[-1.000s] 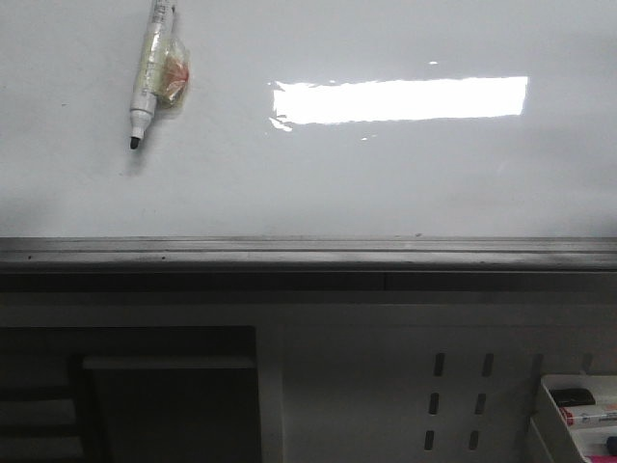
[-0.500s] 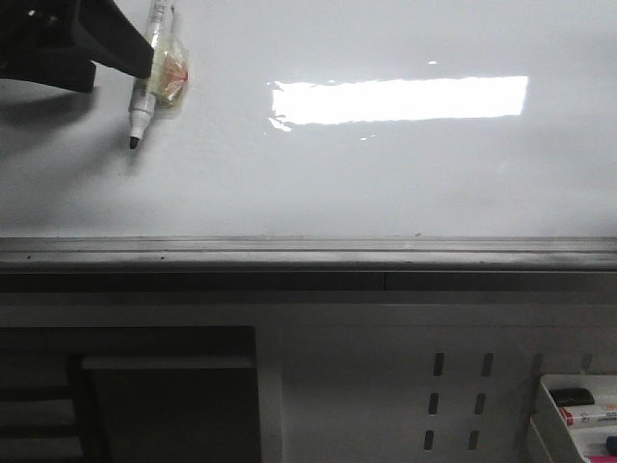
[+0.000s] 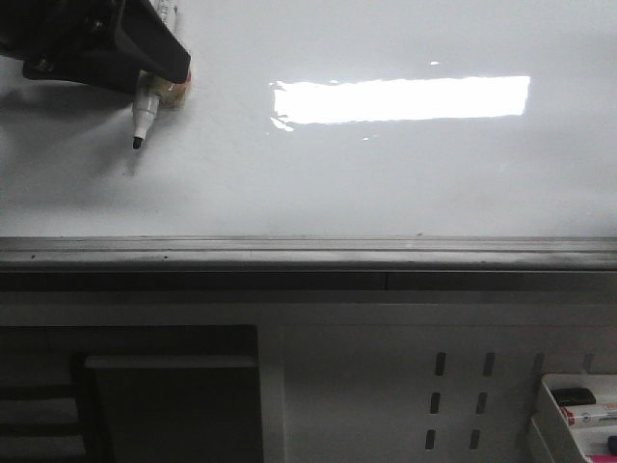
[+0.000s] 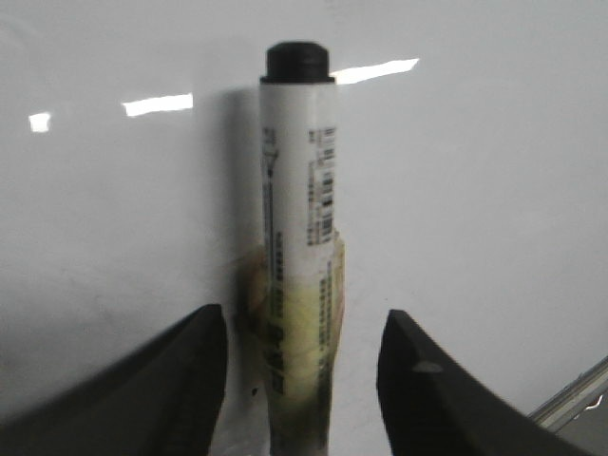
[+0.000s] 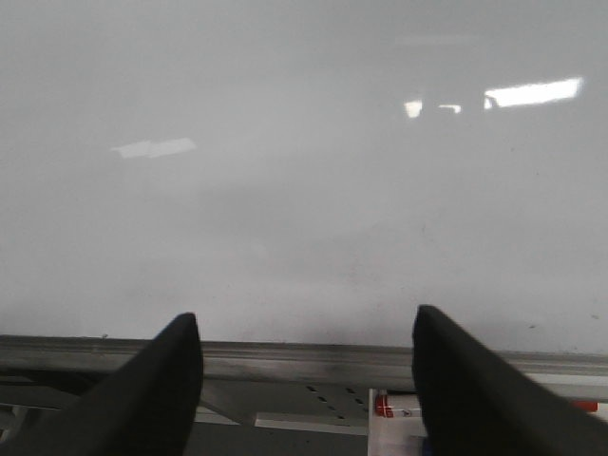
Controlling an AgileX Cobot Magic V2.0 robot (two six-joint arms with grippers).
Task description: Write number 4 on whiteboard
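A large glossy white whiteboard [image 3: 318, 183] with a grey metal edge rail along its lower side catches a bright rectangular light reflection right of centre. Its surface shows no written stroke. No number 4 can be seen on it.

Dim, grey light all round, and a hard rectangular glare [image 3: 400, 99] burns out at two o'clock on the whiteboard [image 3: 386, 183]. Soft shadow pools at ten o'clock under the left gripper [image 3: 145, 68], whose dark body shows some detail. The left wrist view is soft, the marker [image 4: 299, 237] print smeared, small glints behind. The right wrist view is hazy, its fingers [image 5: 152, 399] blurred black wedges.
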